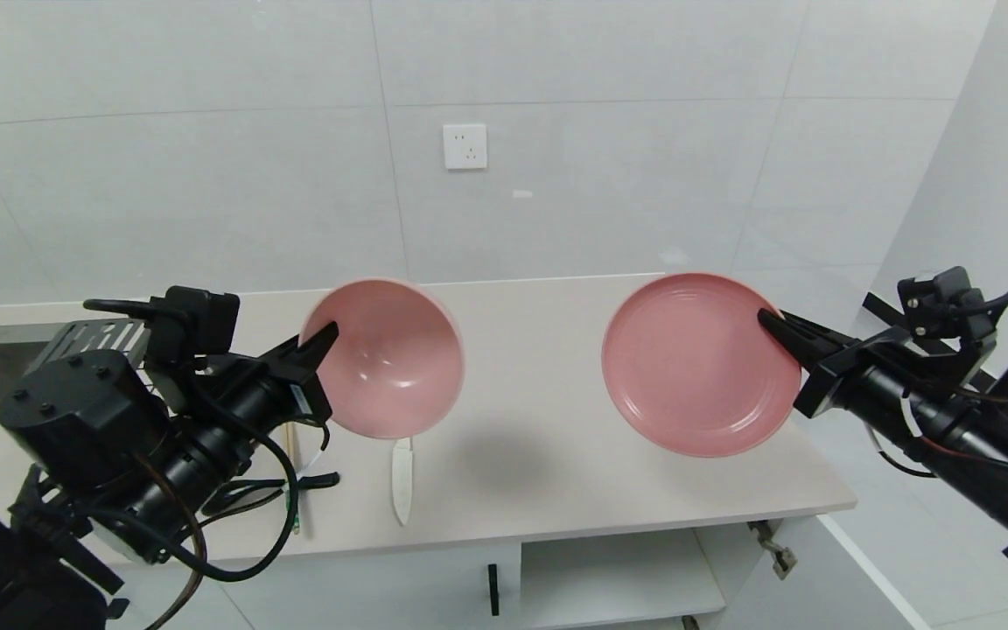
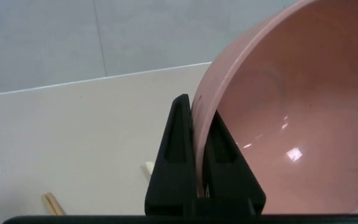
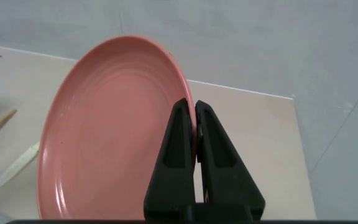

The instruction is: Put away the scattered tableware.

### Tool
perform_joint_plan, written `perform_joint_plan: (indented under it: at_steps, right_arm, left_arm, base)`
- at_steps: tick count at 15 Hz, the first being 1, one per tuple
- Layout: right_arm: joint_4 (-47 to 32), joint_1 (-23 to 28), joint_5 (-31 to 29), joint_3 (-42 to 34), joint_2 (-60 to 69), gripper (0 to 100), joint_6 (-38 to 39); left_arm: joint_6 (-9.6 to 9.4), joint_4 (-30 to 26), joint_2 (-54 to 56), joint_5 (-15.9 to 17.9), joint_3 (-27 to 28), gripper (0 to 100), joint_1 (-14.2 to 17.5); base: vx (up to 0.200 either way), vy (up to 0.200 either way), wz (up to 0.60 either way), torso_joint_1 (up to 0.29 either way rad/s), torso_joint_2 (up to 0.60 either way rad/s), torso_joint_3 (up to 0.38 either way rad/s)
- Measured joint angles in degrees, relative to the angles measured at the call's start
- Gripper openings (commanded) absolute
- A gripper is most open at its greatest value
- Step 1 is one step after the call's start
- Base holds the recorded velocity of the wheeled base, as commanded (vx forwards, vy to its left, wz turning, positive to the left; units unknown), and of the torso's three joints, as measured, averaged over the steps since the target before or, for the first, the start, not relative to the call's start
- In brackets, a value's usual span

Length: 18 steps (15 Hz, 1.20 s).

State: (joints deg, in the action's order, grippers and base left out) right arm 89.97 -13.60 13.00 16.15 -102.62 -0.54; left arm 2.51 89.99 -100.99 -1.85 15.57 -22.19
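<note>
The right gripper (image 1: 771, 322) pinches the plate (image 1: 696, 372) by its rim above the right end of the counter (image 1: 548, 477), and the left gripper (image 1: 325, 338) pinches the bowl (image 1: 395, 363) above its left half; either thin rim hold could slip, dropping the bowl onto the knife (image 1: 402, 479).

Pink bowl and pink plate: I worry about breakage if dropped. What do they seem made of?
The pink bowl looks like melamine-type plastic, possibly glazed ceramic: smooth, semi-gloss, small light glints inside. The pink plate shares its uniform pink with a duller sheen and faint concentric rings; likely the same material.
</note>
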Motion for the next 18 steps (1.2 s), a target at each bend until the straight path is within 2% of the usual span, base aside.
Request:
perform_joint_plan:
  at_steps: [3,6,10,13,18]
  right_arm:
    - [0.05,-1.41,0.05,-1.80,0.04,0,-0.24]
    - [-0.02,-1.57,0.02,-2.27,0.04,0,-0.41]
    - [0.06,-1.52,0.02,-2.49,0.09,0,-0.59]
    - [0.00,-1.52,0.02,-2.44,0.11,0,-0.59]
    - [-0.09,-1.66,0.02,-2.54,0.13,0,-0.59]
  left_arm:
    - [-0.40,0.00,2.39,0.05,-1.32,0,-2.50]
    - [-1.12,-0.05,3.00,0.02,-2.21,0,-3.36]
    - [-1.15,0.00,3.02,0.02,-2.38,0,-3.47]
    - [-1.12,-0.02,2.95,-0.02,-2.43,0,-3.36]
    - [-1.15,0.00,2.76,0.09,-2.43,0,-3.33]
  base:
    - [-0.200,0.000,0.00,-0.009,0.00,-0.001]
    - [-0.200,0.000,0.00,-0.002,0.00,0.001]
    - [0.000,0.000,0.00,0.000,0.00,0.000]
    - [0.000,0.000,-0.60,-0.030,0.11,0.046]
    - [0.000,0.000,0.00,-0.073,0.16,0.073]
